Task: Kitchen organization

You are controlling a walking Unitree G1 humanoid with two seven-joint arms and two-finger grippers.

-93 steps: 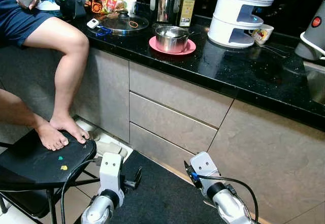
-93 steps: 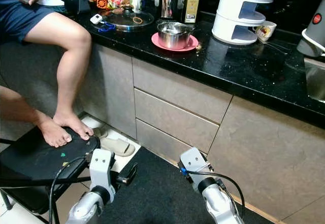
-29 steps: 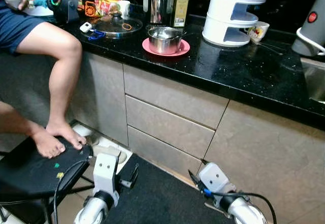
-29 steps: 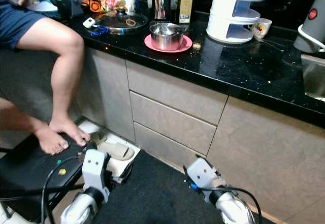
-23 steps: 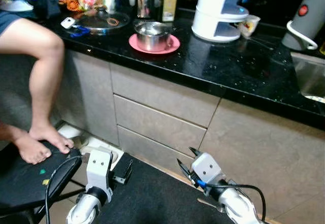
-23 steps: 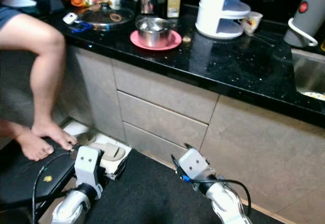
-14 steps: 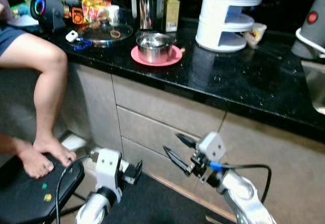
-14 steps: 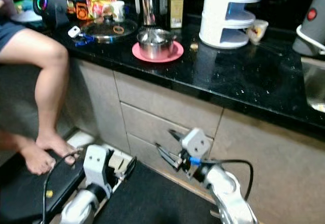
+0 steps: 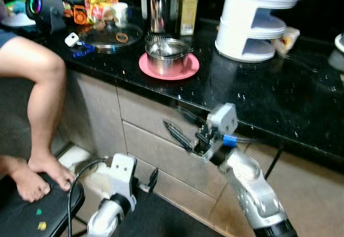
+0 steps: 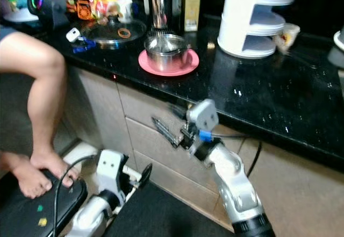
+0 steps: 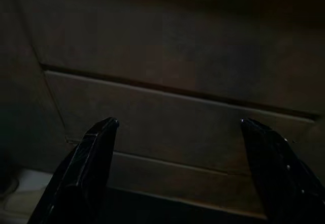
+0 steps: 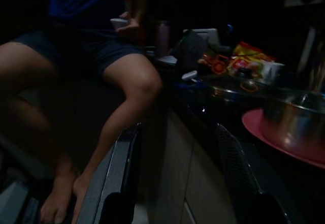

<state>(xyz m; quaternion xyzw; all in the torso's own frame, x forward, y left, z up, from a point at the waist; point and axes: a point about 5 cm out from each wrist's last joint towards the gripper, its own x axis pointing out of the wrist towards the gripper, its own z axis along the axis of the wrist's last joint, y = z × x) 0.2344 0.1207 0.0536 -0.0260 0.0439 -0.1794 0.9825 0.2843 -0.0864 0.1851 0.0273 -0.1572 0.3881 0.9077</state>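
Black stone surface runs across the upper frame; the steel pot sits on its pink plate at upper centre. My right claw hangs released mid-frame before the drawer fronts, below the pot. My left claw, also spread, idles low at lower left.

Glossy speckled black counter; seemingly steel pot.
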